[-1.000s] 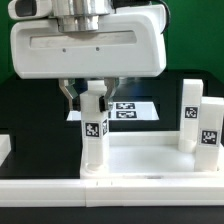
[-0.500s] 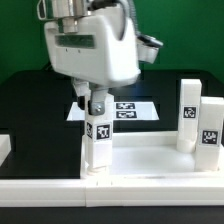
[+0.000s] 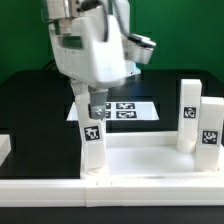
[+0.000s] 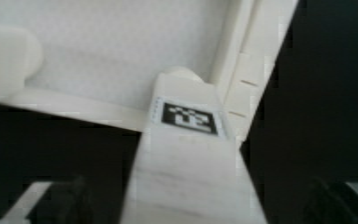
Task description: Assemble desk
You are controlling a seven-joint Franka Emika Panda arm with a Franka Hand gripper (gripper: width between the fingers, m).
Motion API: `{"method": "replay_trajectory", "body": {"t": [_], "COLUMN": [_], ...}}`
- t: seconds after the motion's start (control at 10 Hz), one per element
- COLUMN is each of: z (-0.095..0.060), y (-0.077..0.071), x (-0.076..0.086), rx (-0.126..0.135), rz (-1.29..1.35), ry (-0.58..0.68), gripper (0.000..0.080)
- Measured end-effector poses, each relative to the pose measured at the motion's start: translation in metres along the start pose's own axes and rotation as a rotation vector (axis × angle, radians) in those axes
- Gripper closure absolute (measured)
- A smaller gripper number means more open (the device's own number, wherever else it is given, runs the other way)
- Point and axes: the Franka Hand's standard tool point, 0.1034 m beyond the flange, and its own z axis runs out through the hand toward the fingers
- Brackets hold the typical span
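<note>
A green wall (image 3: pixel 190 25) stands behind the scene. The counter (image 3: pixel 30 105) is black and matte. The marker board (image 3: pixel 135 110) lies flat on it under even light.

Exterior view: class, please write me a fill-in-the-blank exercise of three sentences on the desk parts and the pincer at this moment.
1. The pincer sits around the top of a leg that stands ____ in the tabletop.
2. Each leg bears a black-and-white ____.
3. Toward the exterior view's right, ____ more legs stand on the tabletop.

Missing words: tilted; tag; two
</note>
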Motion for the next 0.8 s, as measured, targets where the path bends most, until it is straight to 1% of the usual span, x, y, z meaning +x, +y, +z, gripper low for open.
{"method": "replay_trajectory", "body": {"t": [0.1,0.5,0.6,0.7,0.8], "z": [0.0000,0.0000,-0.0014,-0.0075,-0.0018], "y": [-0.0044,-0.0038,-0.0044,-0.0088,-0.0076], "x": [-0.0014,-0.0003,0.0014,0.0059,-0.0031], "rx": [0.011,0.008,0.002,-0.008,-0.014], "rz": [-0.218,-0.523,-0.644,-0.886,-0.941], "ry": [0.015,0.018,0.021,0.030,0.023], "gripper": [0.0161,0.0150,0.0150,0.0150,0.0150]}}
